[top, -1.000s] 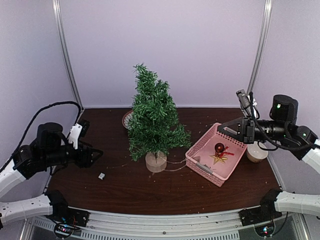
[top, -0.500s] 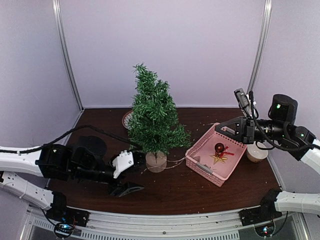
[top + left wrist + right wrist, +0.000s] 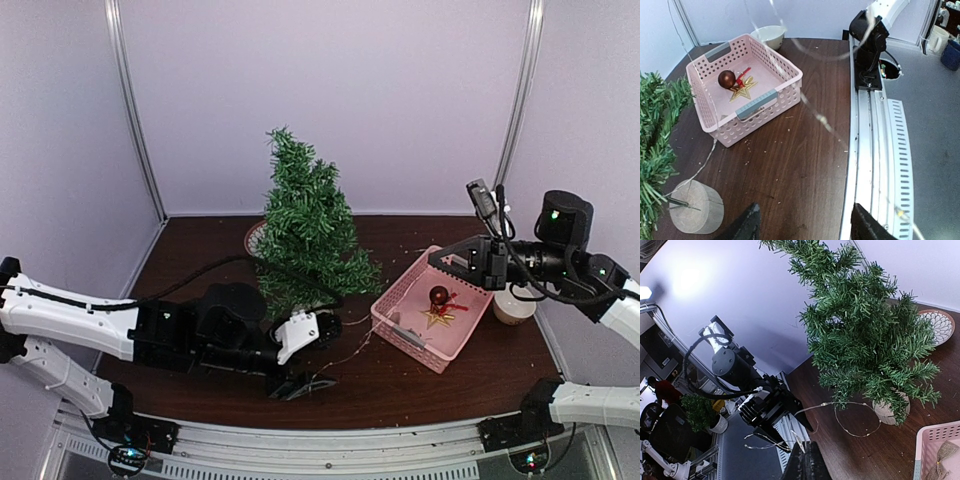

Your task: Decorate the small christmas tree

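Pale lilac walls enclose a dark brown wooden tabletop (image 3: 200, 265). Near its centre the small christmas tree (image 3: 305, 225) stands upright, with bristly dark green branches and a round light wooden stump (image 3: 696, 215) at its foot.

In front of the tree, the left arm reaches in low from the left. The left gripper (image 3: 310, 357) sits just before the stump with its two dark fingers (image 3: 747, 227) spread wide and nothing visible between them. A thin light wire (image 3: 816, 116) trails from under the tree past this gripper, and one strand hangs in the air across the left wrist view.

To the right of the tree lies a pink perforated basket (image 3: 412, 350) holding a dark red ball (image 3: 438, 294), a gold star (image 3: 437, 319) and something small and red. A cream bowl (image 3: 514, 306) stands just beyond the basket, on the side away from the tree. A patterned plate (image 3: 940, 326) lies behind the tree.

Well to the right of the tree, the right gripper (image 3: 440, 258) hangs above the basket, pointing toward the tree. Its fingers (image 3: 801, 462) look pressed together as one dark shape. A wire strand passes near the tips; whether it is pinched cannot be told.
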Tool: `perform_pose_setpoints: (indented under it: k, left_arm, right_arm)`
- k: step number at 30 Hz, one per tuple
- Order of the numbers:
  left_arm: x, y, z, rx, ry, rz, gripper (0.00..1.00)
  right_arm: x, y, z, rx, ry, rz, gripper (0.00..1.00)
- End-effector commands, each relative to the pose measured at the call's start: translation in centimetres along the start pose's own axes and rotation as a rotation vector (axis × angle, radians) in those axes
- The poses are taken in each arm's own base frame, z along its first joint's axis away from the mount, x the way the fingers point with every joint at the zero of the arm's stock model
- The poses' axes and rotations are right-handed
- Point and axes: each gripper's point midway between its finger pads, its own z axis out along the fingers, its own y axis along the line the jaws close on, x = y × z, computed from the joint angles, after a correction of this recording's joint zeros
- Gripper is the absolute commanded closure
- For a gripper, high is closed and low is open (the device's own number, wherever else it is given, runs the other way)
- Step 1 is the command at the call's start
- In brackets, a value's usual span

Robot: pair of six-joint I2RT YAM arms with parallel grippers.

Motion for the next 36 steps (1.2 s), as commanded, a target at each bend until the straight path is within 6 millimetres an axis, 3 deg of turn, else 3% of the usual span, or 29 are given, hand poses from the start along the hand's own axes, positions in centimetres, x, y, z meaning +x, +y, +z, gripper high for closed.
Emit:
perform_pose_setpoints:
  k: [1, 4, 12, 16, 24, 29, 33, 36]
  left_arm:
    - [-4.2, -0.9, -0.2, 0.05, -0.136, -0.004, 0.49]
    - [-4.2, -0.9, -0.7, 0.052, -0.149, -0.004, 0.54]
    - [-2.8, -1.7, -1.4, 0.089, -0.118, -0.011, 0.34]
    - [-1.3, -0.7, -2.2, 0.026, -0.073, -0.04, 0.32]
    - [0.8, 0.9, -5.6, -0.073, -0.044, -0.08, 0.32]
    - [2.7, -0.9, -5.9, 0.024, 0.049, -0.104, 0.29]
    - [2.6, -2.8, -5.5, 0.135, 0.082, -0.136, 0.24]
    - [1.9, -2.9, -4.9, 0.138, 0.079, -0.137, 0.18]
  right_arm:
    - [-0.3, 0.3, 0.1, -0.012, -0.019, -0.029, 1.0]
    - [-0.3, 0.3, 0.1, -0.011, -0.019, -0.03, 1.0]
    - [-0.3, 0.0, 0.0, 0.006, -0.027, -0.037, 1.0]
    - [-0.4, 0.1, -0.1, 0.004, -0.027, -0.041, 1.0]
    - [-0.3, 0.1, -0.1, 0.003, -0.025, -0.046, 1.0]
    - [-0.3, 0.0, -0.1, 0.006, -0.027, -0.047, 1.0]
    - [-0.4, 0.0, 0.0, 0.006, -0.027, -0.043, 1.0]
    - [-0.4, -0.1, 0.1, 0.004, -0.027, -0.04, 1.0]
